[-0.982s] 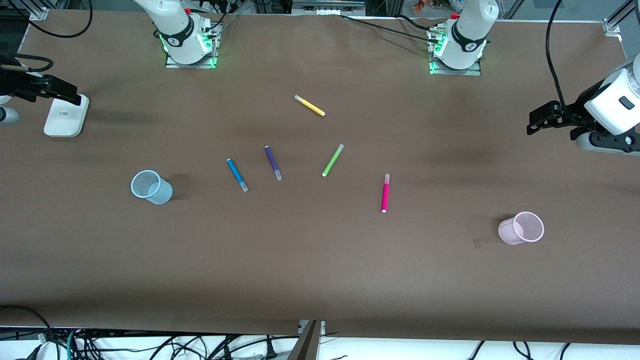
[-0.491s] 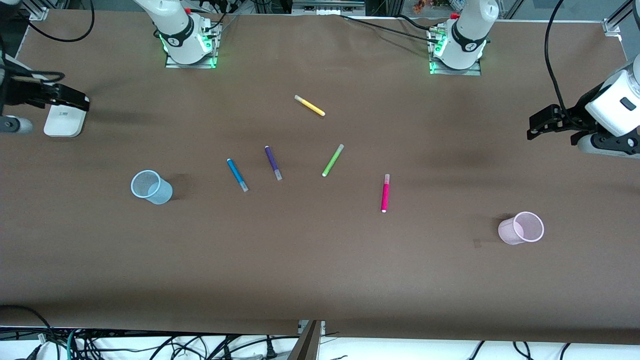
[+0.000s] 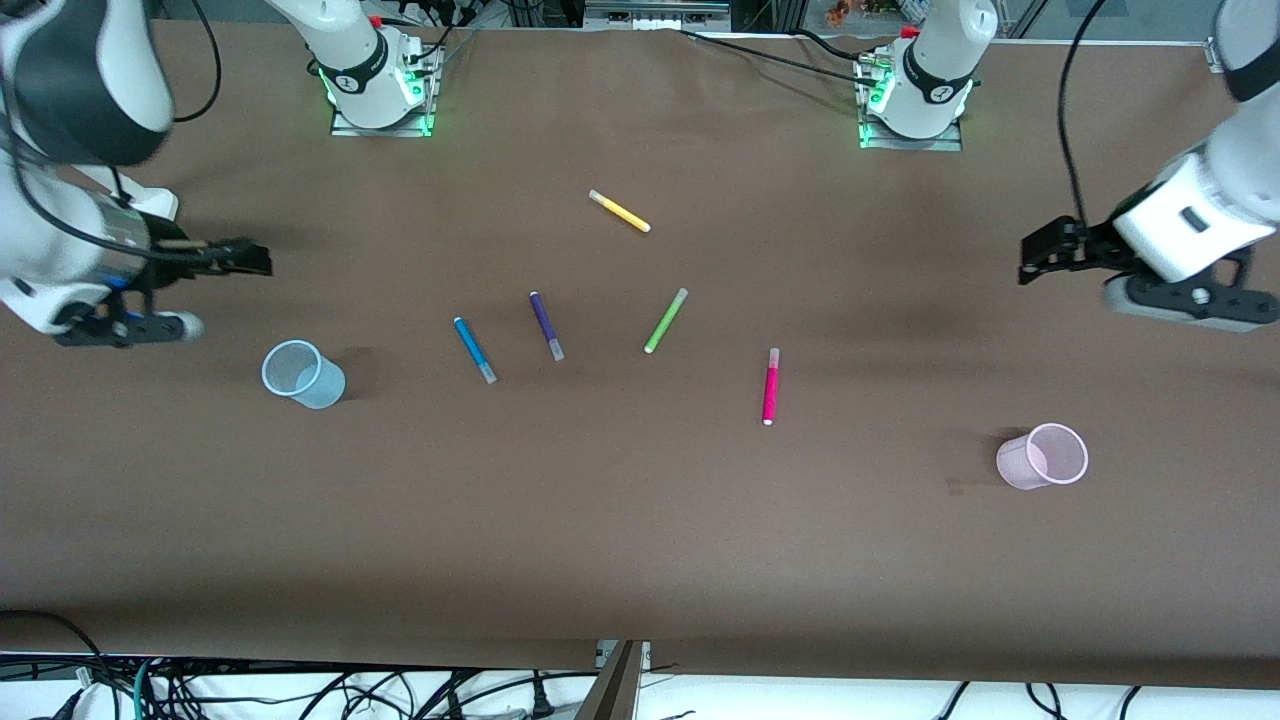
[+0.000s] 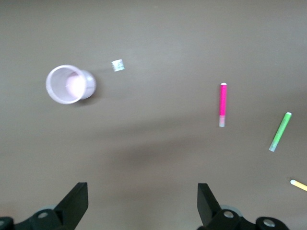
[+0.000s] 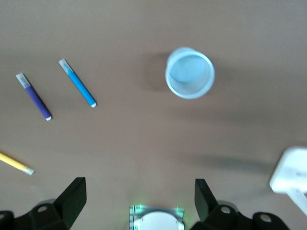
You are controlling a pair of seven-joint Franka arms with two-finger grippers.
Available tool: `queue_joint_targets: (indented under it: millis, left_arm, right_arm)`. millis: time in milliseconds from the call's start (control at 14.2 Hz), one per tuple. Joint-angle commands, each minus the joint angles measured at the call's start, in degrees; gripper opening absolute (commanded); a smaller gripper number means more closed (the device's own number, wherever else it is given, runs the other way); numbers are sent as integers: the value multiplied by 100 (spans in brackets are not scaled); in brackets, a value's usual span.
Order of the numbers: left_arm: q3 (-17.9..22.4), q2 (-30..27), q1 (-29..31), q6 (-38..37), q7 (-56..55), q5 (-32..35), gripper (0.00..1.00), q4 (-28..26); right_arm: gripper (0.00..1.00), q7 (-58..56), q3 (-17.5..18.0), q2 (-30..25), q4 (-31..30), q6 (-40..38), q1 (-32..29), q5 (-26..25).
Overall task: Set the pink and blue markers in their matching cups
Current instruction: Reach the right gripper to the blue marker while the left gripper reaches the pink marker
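Observation:
The pink marker (image 3: 770, 386) lies flat mid-table; it also shows in the left wrist view (image 4: 222, 105). The blue marker (image 3: 474, 350) lies beside the dark purple pen (image 3: 546, 325), toward the right arm's end, and shows in the right wrist view (image 5: 77, 83). The pale blue cup (image 3: 302, 374) stands upright near the right arm's end (image 5: 190, 73). The pale pink cup (image 3: 1043, 456) stands upright near the left arm's end (image 4: 71, 84). My right gripper (image 3: 250, 258) is open and empty in the air, above the table beside the blue cup (image 5: 139, 189). My left gripper (image 3: 1040, 258) is open and empty in the air, above bare table (image 4: 141, 194).
A lime green pen (image 3: 665, 320) lies between the purple pen and the pink marker. A yellow pen (image 3: 620, 211) lies nearer the robot bases. A white desk lamp's base sits at the right arm's end. A small paper scrap (image 4: 117, 65) lies by the pink cup.
Both arms have swung in from the table's ends toward the middle. The right gripper has left the white lamp base and come close to the blue cup. Pens and cups have not moved.

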Motion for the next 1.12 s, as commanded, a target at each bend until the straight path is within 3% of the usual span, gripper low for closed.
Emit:
queue_joint_targets:
  millis: [0, 140, 491, 1053]
  left_arm:
    - [-312, 539, 14, 587, -47, -161, 100, 5]
    - [-444, 943, 14, 1236, -3, -161, 100, -222]
    - [-743, 1655, -4, 3539, -29, -161, 100, -1391]
    - [-726, 2702, -803, 5000, -864, -56, 100, -1656]
  right_arm:
    - [100, -18, -16, 535, 132, 482, 327, 53]
    - [100, -18, -16, 790, 97, 869, 556, 53]
    - [100, -298, -16, 1301, -271, 2054, 1259, 44]
    - [100, -519, -16, 1662, -1141, 3803, 1743, -9]
